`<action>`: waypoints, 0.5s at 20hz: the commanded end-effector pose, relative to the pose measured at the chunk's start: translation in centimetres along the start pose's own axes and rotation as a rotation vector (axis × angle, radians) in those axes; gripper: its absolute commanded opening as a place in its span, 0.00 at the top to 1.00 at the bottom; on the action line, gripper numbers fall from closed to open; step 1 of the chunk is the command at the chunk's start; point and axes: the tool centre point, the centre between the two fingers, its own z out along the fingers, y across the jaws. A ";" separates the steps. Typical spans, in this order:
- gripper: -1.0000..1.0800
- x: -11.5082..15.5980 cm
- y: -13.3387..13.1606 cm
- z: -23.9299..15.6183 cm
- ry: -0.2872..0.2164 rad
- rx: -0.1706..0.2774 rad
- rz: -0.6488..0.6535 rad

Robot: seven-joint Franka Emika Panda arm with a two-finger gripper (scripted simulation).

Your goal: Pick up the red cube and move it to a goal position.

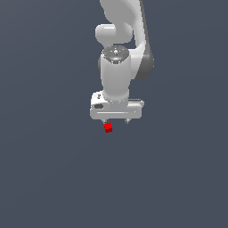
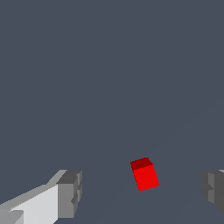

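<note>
I see the red cube (image 1: 108,128) just below the gripper (image 1: 116,121) in the exterior view, sitting under the fingertip on that view's left rather than under the middle of the hand. In the wrist view the red cube (image 2: 145,173) lies in the gap between the two fingers (image 2: 70,194), closer to one of them than the other, and slightly rotated against the line between the pads. I see clear grey space on both sides of it, so neither pad touches it.

The jaws stand spread wide apart, far wider than the cube, and they hold nothing. From the exterior view I cannot tell whether the fingertips have reached the cube's level or hang a little above it; only short tips show beneath the white hand.

The arm (image 1: 116,67) rises straight up from the hand toward the far side of the scene. Around the cube I see only the plain dark grey floor (image 1: 49,169), and nothing stands between the fingers and the cube.
</note>
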 end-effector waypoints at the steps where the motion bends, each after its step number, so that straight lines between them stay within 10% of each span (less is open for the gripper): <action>1: 0.04 0.0 0.0 0.0 0.000 0.000 0.000; 10: 0.04 -1.2 0.4 2.2 -0.006 -0.001 -0.039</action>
